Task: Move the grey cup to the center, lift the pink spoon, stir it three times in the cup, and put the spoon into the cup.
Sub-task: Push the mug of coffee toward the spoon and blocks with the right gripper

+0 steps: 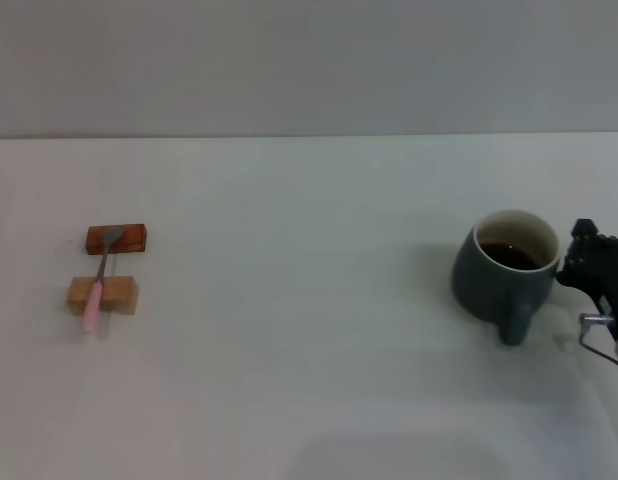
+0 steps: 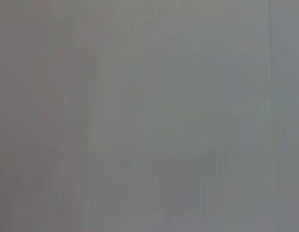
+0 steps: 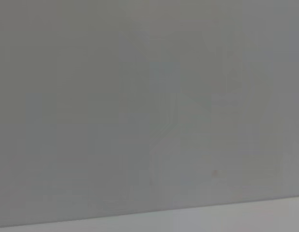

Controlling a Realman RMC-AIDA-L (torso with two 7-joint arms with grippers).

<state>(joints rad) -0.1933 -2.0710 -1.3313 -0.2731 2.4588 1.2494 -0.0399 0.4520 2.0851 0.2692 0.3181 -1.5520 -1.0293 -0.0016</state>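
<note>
Grey cup (image 1: 506, 277) sits upright on the white table (image 1: 309, 330), far over on the robot's right side, well off centre. Rounded dark blue-grey body, pale rim, whitish inside w/ dark liquid showing. Loop handle points toward the robot, at the near side of the cup.

Right gripper (image 1: 587, 262) is just beside the cup, on its outer side, coming in from the right edge of the head view. Black fingertips are close to the cup's rim and upper wall; can't tell if they touch it. Can't tell whether that gripper is open or closed either, since only part of it shows. A metal fitting hangs below it near the table.

Pink spoon (image 1: 99, 282) is well apart from the cup, over on the robot's left side. It lies across two small wooden blocks: grey metal bowl rests on the far, reddish-brown block (image 1: 117, 239), pale pink handle crosses the near, lighter block (image 1: 103, 295) and sticks out past it toward the robot. Spoon runs roughly front-to-back, slightly slanted.

Left gripper isn't seen anywhere in the head view. Left wrist view gives only a plain grey surface. Right wrist view is much the same, w/ a paler strip along one edge.
</note>
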